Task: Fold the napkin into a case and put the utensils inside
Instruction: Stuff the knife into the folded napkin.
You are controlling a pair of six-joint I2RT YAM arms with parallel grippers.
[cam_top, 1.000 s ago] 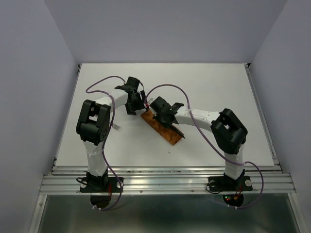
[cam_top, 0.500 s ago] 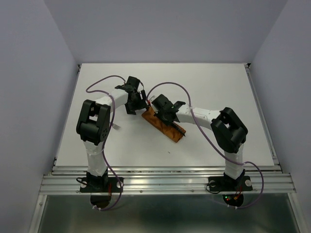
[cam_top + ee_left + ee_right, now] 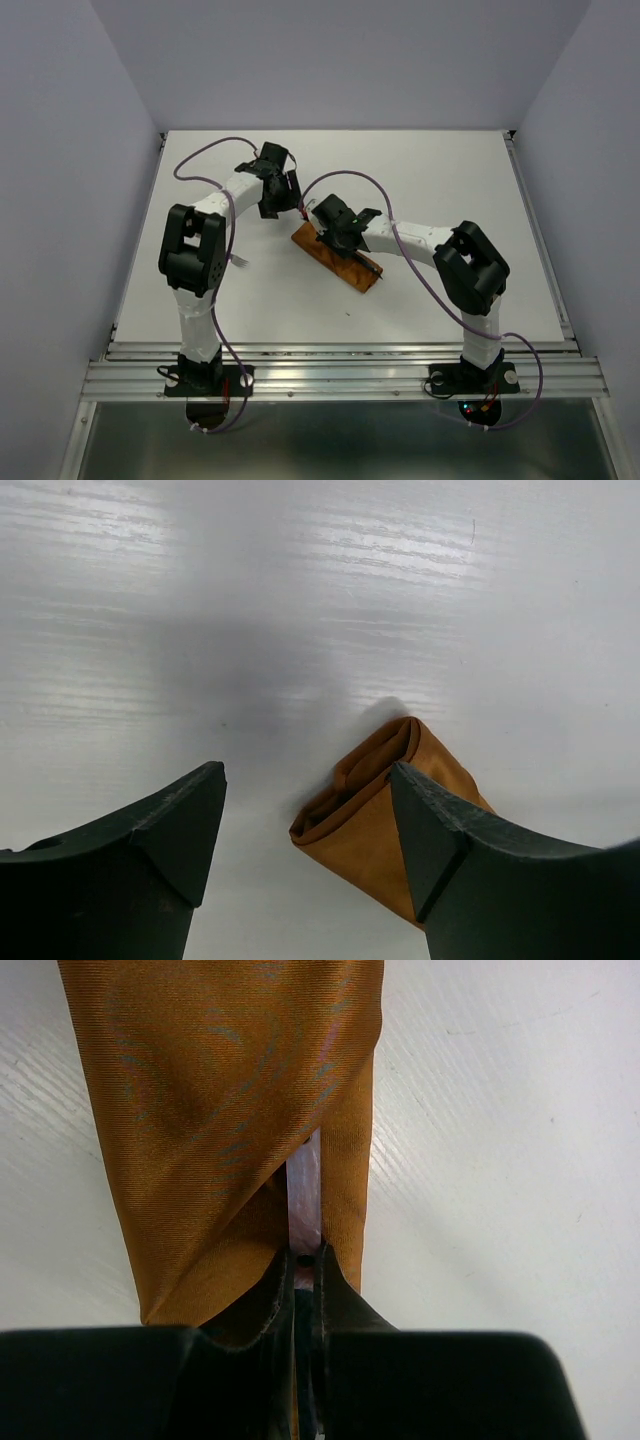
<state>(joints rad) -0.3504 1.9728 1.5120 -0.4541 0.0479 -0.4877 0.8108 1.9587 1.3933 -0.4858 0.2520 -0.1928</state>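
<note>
Jaws of the left gripper were seen spread wide and empty, hung over the bare table just beside the far end of the case. Those of the right gripper were closed almost to touching on a thin silver utensil, pinched at its near end. The table was white and smooth, so little hold on the cloth could be expected from it. The case, a slim rust-orange folded pouch, was laid aslant near the middle of the table, one end toward the far left corner, the other toward the near right. It was judged soft, thin and light: likely to slide or buckle if pushed, and best pinned flat or pinched at a folded edge beside the opening. The utensil, entered between two folds at the pouch mouth, was judged stiff, light and slippery, so a firm pinch on its handle was called for.
</note>
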